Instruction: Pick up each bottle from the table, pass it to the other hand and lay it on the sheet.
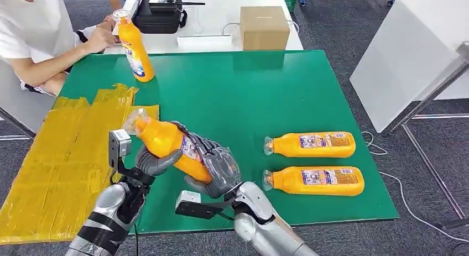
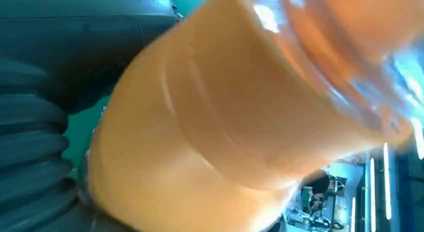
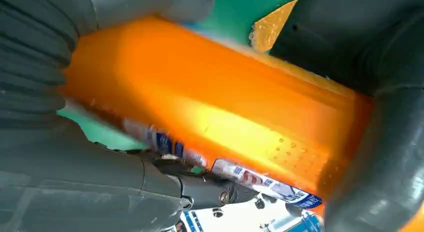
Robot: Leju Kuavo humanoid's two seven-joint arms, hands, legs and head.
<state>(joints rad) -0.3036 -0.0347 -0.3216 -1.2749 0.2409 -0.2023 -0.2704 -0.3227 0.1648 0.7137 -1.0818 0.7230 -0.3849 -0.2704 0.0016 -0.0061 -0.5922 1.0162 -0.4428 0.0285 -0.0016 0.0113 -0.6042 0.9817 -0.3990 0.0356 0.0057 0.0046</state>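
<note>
An orange bottle [image 1: 166, 142] with a clear cap is held tilted above the table's near left, cap toward the yellow sheet [image 1: 61, 151]. My left hand [image 1: 152, 163] grips its upper part, thumb wrapped under it. My right hand [image 1: 221, 167] grips its labelled lower part. Up close, the orange body [image 2: 240, 117] lies against my left hand [image 2: 35, 152]. It also lies along my right hand [image 3: 65, 177] as a long orange side [image 3: 215, 111]. Two more orange bottles [image 1: 312, 144] [image 1: 315, 180] lie on their sides at the right. Another bottle [image 1: 134, 46] stands upright at the far left.
The green table [image 1: 238, 95] carries the sheet along its left side. A person [image 1: 33, 35] sits at the far left corner, a hand near the upright bottle. A cardboard box [image 1: 264, 26] and a black device [image 1: 157, 15] sit on the white table behind.
</note>
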